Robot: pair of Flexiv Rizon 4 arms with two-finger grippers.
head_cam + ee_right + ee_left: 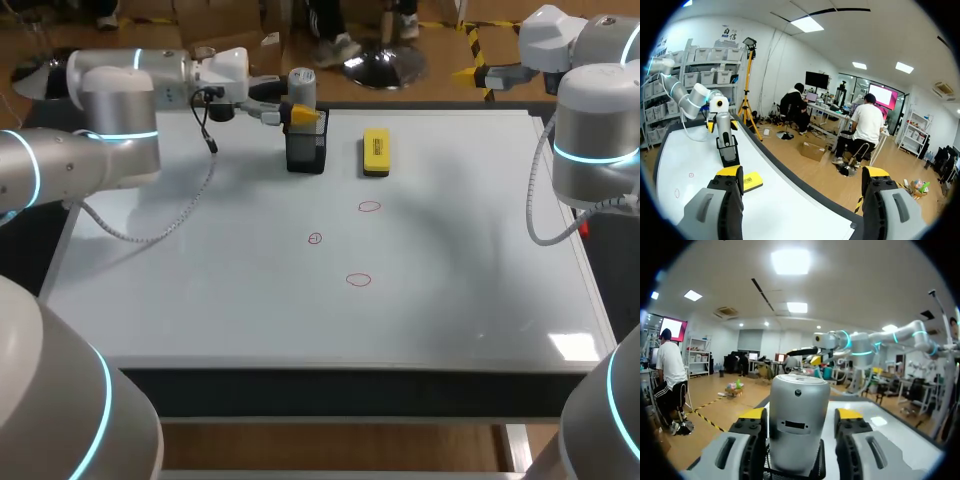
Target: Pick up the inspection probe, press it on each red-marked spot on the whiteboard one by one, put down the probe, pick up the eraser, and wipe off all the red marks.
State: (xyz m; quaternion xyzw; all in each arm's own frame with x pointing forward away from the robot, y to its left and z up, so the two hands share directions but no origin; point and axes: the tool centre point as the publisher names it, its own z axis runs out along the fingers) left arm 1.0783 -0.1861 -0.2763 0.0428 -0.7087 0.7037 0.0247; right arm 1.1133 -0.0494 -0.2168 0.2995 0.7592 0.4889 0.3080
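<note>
Left claw [800, 416] brackets probe [799, 400] upright in black mesh holder [305, 152].

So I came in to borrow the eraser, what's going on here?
The left gripper straddles the silver probe, which stands in its black mesh holder; it is not yet clamped on it. The right gripper hangs open and empty. The yellow eraser lies on the whiteboard, three red marks unwiped.

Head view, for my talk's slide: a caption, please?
Left gripper at the inspection probe in its black holder; eraser beside, red marks unwiped.
</note>
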